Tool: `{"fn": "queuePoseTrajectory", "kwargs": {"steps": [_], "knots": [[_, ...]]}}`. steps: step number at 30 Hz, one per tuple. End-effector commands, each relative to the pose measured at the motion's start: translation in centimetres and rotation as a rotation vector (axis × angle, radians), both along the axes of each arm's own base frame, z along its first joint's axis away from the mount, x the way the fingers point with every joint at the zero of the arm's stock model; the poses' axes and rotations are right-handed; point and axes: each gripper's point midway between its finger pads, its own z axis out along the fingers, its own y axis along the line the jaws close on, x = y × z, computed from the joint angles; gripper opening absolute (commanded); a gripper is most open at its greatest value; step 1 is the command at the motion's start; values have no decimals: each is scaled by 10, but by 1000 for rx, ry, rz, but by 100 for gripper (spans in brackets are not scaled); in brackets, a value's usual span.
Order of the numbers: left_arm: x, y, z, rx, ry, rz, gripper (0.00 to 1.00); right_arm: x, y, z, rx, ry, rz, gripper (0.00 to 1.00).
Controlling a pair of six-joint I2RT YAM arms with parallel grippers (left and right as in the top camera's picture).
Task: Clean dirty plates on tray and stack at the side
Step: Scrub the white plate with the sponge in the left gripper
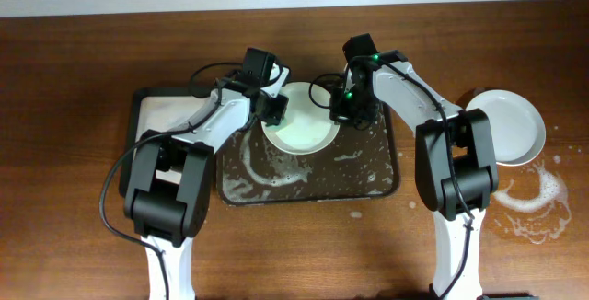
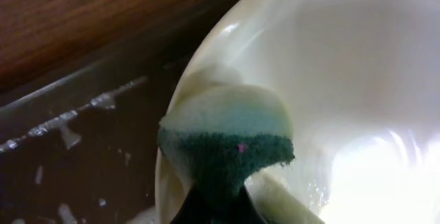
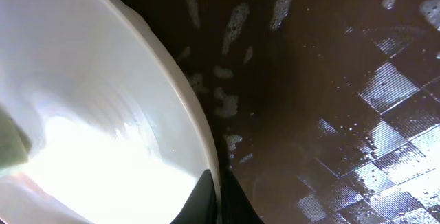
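The tabletop (image 1: 74, 153) is a warm reddish-brown with long wood grain. The tray (image 1: 322, 173) is dark brown-black, streaked with white foam (image 1: 262, 171). Close up in the right wrist view, its floor shows a fine checkered pattern that catches the light. The plate (image 1: 299, 130) on it is glossy, a pale green-tinted cream. The second plate (image 1: 515, 125) is plain white, with white suds (image 1: 538, 203) smeared beside it. The sponge (image 2: 227, 152) is fuzzy dark green, backed with paler green and yellowish cream. The arms (image 1: 166, 180) are black and white.
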Motion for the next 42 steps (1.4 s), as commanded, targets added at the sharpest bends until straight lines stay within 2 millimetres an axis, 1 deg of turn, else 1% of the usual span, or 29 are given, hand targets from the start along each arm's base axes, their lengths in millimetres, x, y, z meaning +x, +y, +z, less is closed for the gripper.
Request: {"fn": "queuePoseTrajectory", "kwargs": {"steps": [1, 2, 3, 4, 5, 8, 9, 10, 11, 12, 14, 15, 17, 20, 24, 28, 30, 31, 32, 34, 35, 37, 39, 40, 42], "knots": [[18, 4, 26, 44, -3, 0, 1, -7, -7, -16, -46, 31, 7, 4], [26, 1, 60, 40, -15, 1, 1, -7, -8, -16, -49, 30, 7, 4], [31, -1, 76, 35, -29, 0, 0, -7, -8, -16, -49, 30, 7, 4], [34, -4, 85, 30, -45, -3, 1, -7, -8, -16, -49, 30, 7, 4], [34, -9, 87, 27, -56, -29, 1, -7, -8, -16, -49, 30, 7, 4], [23, -29, 85, 17, -56, -212, 1, -6, -8, -16, -48, 24, 7, 4], [21, -33, 82, 34, -62, -260, 0, -5, -7, -16, -46, 22, 6, 4], [19, -35, 73, 40, -46, -272, 1, -5, -6, -16, -41, 20, 7, 4], [17, -39, 60, 30, -19, -288, 1, -5, -6, -16, -42, 19, 7, 4], [11, -47, 43, -3, 26, -310, 0, -5, -6, -16, -42, 19, 7, 4], [1, -54, 19, -44, 100, -331, 1, -5, -7, -16, -42, 19, 7, 4], [-3, -54, 13, -43, 121, -332, 1, -5, -7, -16, -42, 19, 7, 4], [-3, -53, 10, -40, 127, -334, 1, -4, -6, -16, -41, 16, 7, 4], [-5, -52, -4, -31, 150, -331, 1, -4, -6, -16, -42, 16, 7, 4], [-4, -50, -5, -20, 149, -326, 0, -4, -6, -16, -41, 16, 7, 4], [6, -27, -9, 118, 117, -273, 0, -5, -4, -16, -40, 19, 13, 4], [5, -24, 1, 153, 122, -258, 0, -5, -4, -16, -42, 19, 13, 4], [8, -16, 5, 197, 120, -215, 0, -5, -4, -16, -42, 18, 13, 4], [12, 0, 12, 286, 111, -153, 1, -5, -4, -16, -42, 19, 13, 4], [13, 8, 17, 320, 111, -124, 1, -6, -4, -16, -42, 20, 13, 4], [15, 11, 27, 325, 105, -57, 1, -6, -4, -16, -42, 20, 13, 4], [18, 15, 53, 327, 81, -7, 0, -6, -4, -16, -42, 20, 13, 4], [19, 12, 80, 309, 54, 2, 0, -6, -4, -16, -42, 20, 13, 4], [15, 8, 82, 302, 61, -8, 1, -6, -4, -16, -43, 20, 14, 4], [-4, -18, 72, 168, 149, -73, 1, -6, -4, -16, -42, 20, 14, 4]]}}
